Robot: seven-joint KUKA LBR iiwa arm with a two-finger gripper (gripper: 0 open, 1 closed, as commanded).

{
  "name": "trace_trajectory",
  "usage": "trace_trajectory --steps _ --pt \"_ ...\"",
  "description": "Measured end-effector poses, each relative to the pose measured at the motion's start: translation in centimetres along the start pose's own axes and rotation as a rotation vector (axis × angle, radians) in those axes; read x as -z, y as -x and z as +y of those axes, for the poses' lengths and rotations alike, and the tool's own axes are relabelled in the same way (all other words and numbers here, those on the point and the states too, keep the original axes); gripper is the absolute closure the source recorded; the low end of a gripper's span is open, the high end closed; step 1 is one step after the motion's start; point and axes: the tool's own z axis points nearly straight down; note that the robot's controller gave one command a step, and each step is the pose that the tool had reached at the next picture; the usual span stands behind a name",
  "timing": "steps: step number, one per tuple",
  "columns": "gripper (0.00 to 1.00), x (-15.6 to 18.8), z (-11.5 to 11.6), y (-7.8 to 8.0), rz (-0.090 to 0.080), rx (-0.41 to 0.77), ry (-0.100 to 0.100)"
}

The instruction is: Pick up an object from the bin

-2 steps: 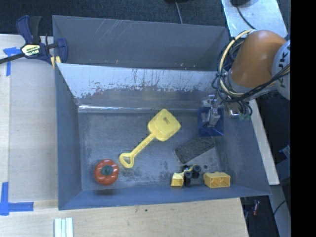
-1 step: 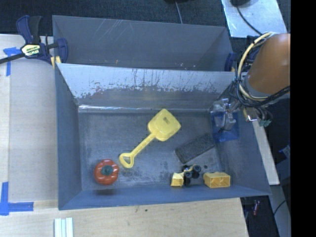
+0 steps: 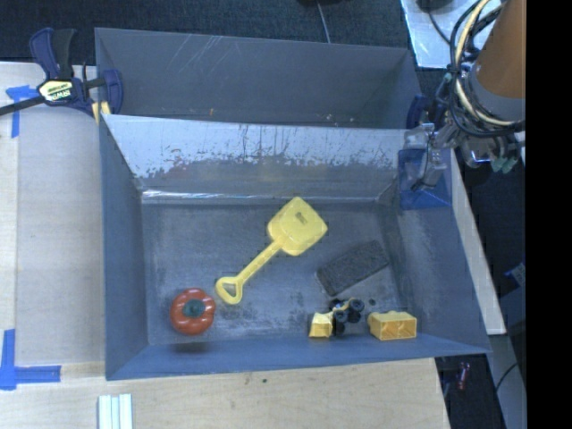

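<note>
**Gripper at the bin's right rim, nothing held**

Camera view: the gripper sits at the upper right corner of the grey bin, by the rim and partly lost among cables and metal parts. Whether its jaws are spread or pressed together cannot be told. The arm is cut off by the frame's edge.

All the loose things lie on the floor, well apart from the gripper. Nearest is a dark grey flat block. Left of it lies a yellow toy shovel, handle pointing lower left. A red tomato-like ball rests near the lower left corner. Along the front wall sit a small yellow-and-black toy, hard to make out, and a yellow block.
</note>
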Motion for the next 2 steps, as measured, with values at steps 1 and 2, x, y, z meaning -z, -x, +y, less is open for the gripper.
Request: trace_trajectory --steps 1,2 --pt "1.0 -13.9 3.2 -6.0 -0.003 0.135 -0.004" --pt "1.0 -6.4 6.5 -2.2 -0.01 -0.006 -0.003"
